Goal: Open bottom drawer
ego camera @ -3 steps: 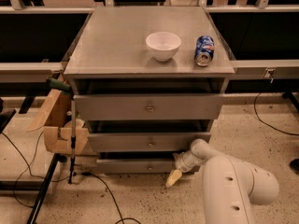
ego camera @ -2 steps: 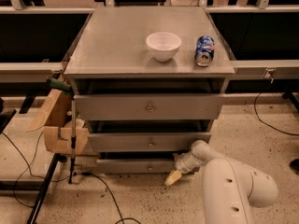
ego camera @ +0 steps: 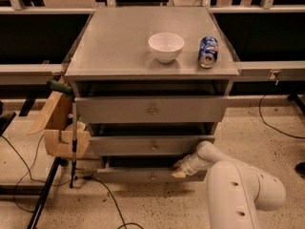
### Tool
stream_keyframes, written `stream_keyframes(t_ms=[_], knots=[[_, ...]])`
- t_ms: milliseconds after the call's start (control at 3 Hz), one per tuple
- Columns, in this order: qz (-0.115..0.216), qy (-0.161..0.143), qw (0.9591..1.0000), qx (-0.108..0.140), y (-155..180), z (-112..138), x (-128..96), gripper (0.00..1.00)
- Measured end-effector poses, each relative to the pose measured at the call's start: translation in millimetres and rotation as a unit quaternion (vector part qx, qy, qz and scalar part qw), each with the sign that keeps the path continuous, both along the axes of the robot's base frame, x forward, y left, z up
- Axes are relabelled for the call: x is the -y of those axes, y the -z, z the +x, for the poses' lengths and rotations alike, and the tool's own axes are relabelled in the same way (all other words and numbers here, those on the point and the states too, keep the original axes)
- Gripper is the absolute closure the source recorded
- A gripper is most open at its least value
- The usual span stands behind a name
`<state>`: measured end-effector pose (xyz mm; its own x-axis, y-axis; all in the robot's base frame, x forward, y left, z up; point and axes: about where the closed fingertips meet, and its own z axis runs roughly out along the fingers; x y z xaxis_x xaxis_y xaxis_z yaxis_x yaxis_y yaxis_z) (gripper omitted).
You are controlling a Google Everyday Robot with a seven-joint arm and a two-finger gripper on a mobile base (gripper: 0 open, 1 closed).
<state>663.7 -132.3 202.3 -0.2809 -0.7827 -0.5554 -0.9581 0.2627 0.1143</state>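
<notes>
The grey cabinet (ego camera: 119,56) has three drawers. The bottom drawer (ego camera: 138,176) has the narrowest front and a small round knob (ego camera: 152,177). It stands slightly out, with a dark gap above its front. My gripper (ego camera: 180,170) sits at the top edge of the bottom drawer's front, near its right end and to the right of the knob. My white arm (ego camera: 238,190) reaches in from the lower right. The middle drawer (ego camera: 152,146) and the top drawer (ego camera: 152,109) sit above it.
A white bowl (ego camera: 166,46) and a blue can (ego camera: 208,52) lying on its side rest on the cabinet top. A cardboard box (ego camera: 59,128) and a thin stand (ego camera: 74,142) are to the left of the cabinet. Cables (ego camera: 109,199) lie on the floor.
My gripper showed just below the drawer's front and now shows at its top edge. The bottom drawer's front now shows a little further out.
</notes>
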Motion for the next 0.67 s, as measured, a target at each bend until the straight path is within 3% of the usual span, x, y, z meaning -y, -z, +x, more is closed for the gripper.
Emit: stream_keyframes(t_ms=[333,667], knots=[[0.0,0.0,1.0,0.0,-1,2,2,0.93],[-0.003,-0.002,1.0,0.008,5,-12,11,1.0]])
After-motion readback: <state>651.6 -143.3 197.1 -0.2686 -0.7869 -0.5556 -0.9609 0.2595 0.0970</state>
